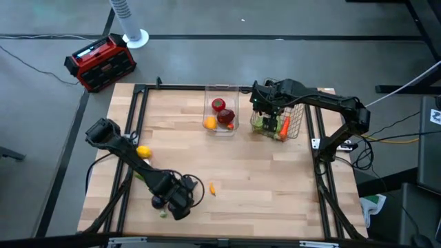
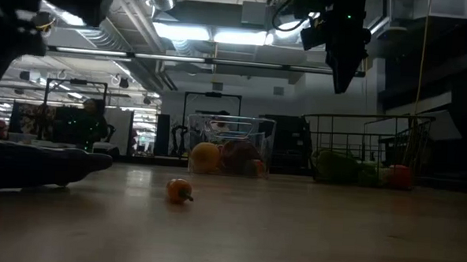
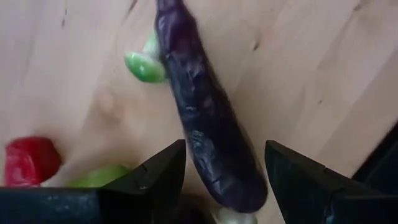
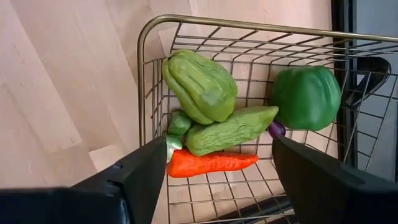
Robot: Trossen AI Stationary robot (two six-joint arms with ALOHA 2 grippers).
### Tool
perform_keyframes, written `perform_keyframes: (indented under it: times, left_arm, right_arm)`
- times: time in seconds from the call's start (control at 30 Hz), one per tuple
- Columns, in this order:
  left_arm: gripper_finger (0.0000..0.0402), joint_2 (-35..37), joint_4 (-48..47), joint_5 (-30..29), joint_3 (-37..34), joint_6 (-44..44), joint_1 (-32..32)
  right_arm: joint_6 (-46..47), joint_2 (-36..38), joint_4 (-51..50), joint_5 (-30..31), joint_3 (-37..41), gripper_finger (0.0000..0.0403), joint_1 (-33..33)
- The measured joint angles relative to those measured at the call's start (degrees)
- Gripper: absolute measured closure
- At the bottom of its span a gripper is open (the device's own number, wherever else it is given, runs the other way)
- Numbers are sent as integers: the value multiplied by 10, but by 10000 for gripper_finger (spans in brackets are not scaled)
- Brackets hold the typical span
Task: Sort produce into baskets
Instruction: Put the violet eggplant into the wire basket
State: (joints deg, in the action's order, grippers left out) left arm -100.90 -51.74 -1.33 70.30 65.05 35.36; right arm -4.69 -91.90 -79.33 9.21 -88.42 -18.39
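The wooden table [image 1: 275, 179] carries everything, with a red and black box [image 1: 100, 62] on the floor beyond its far left corner. At the far right of the table stands the wire basket [image 1: 295, 122], and the right hand [image 1: 265, 110] hangs above its left side with its fingers apart and nothing between them. Inside the basket, the right wrist view shows two wrinkled green vegetables [image 4: 205, 93], a round green pepper [image 4: 306, 96] against the far wall, and an orange carrot [image 4: 211, 162] lying along the bottom wires, with a small purple piece [image 4: 277, 129] just showing between pepper and vegetables. To the left of the basket, at the far middle of the table, sits the clear plastic bin [image 1: 222, 110] holding a red tomato, a dark red apple and an orange [image 1: 209, 123]. At the near left, the left hand [image 1: 178, 200] is above the table with its open fingers over a long purple eggplant [image 3: 205, 124]. A lemon [image 1: 143, 151] lies by the left arm, a small orange pepper [image 1: 212, 187] sits right of the left hand, and a red piece [image 3: 30, 160] and small green pieces [image 3: 144, 65] lie close to the eggplant.
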Motion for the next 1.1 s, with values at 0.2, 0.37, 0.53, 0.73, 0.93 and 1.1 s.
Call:
perform_keyframes:
  times: [0.2, 0.37, 0.53, 0.73, 0.93, 1.1]
  left_arm:
    - [188, 0, 54, -1, -44, 41, 3]
    - [188, 0, 128, -1, -82, 42, 3]
    - [188, 0, 169, -1, -116, 47, 3]
    - [200, 0, 170, -2, -119, 28, 2]
    - [246, 2, 174, -2, -119, 23, -6]
    - [241, 2, 182, -2, -103, -13, -18]
  right_arm:
    - [0, 0, 0, -3, 0, 113, 0]
    - [0, 0, 0, -3, 0, 113, 0]
    - [0, 0, 0, -13, 0, 113, 0]
    - [0, 0, 1, -13, 0, 113, 0]
    - [0, 0, 25, -15, 0, 113, 0]
    - [-1, 0, 60, -72, 0, 113, 0]
